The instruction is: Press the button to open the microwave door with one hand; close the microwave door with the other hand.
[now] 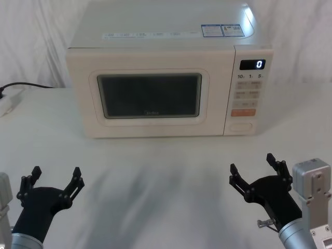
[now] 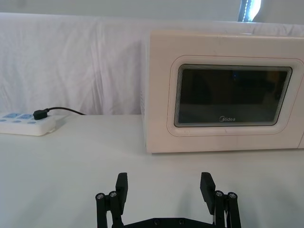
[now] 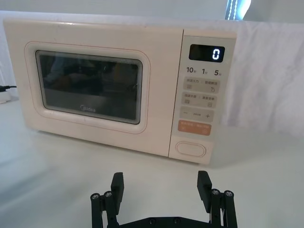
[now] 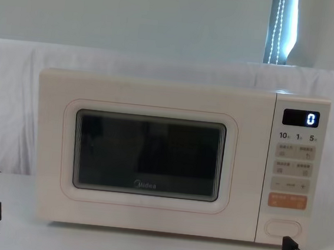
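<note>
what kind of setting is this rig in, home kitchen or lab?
Most likely a lab test bench, not a kitchen: the microwave stands alone on a white-draped table, white cloth hangs behind it, and a power strip lies on the tabletop.

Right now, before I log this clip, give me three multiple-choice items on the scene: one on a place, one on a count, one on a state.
1. Where does the large cream pill-shaped button sit on the control panel?
A. above the display
B. at the bottom, under the wide orange key
C. on the door

2. How many black two-finger pincers hover over the white table?
A. one
B. two
C. three

3. In what state is the wide cream microwave door with the dark window?
A. shut
B. wide open
C. taken off

Answers: 1 B, the right wrist view shows it lowest on the panel. 2 B, the left pincer and the right pincer both hang open, apart from the oven. 3 A, the door lies flush with the front.
</note>
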Robot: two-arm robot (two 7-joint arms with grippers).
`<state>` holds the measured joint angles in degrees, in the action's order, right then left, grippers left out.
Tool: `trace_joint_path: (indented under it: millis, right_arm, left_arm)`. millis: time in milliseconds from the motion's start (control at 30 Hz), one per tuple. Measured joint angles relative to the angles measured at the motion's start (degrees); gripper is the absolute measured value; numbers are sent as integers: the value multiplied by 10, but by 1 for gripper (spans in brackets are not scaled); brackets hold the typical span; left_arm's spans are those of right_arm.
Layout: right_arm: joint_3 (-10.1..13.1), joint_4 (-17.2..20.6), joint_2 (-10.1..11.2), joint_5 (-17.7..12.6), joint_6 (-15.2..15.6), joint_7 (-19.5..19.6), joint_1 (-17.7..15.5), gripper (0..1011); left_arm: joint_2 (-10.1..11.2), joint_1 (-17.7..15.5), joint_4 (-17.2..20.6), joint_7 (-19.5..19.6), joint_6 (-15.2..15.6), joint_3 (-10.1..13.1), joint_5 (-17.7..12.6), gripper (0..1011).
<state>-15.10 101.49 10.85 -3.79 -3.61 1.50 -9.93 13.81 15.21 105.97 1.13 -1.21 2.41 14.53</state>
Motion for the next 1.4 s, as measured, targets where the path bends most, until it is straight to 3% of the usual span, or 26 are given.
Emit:
trace_joint_path:
  millis: [1300,1400]
  right_arm:
    - [1,0,0,0,0,0,0,1002]
    - [1,0,0,0,0,0,0,961]
  left_arm:
    - [0,0,0,0,0,0,0,1001]
    - [0,0,0,0,0,0,0,1001]
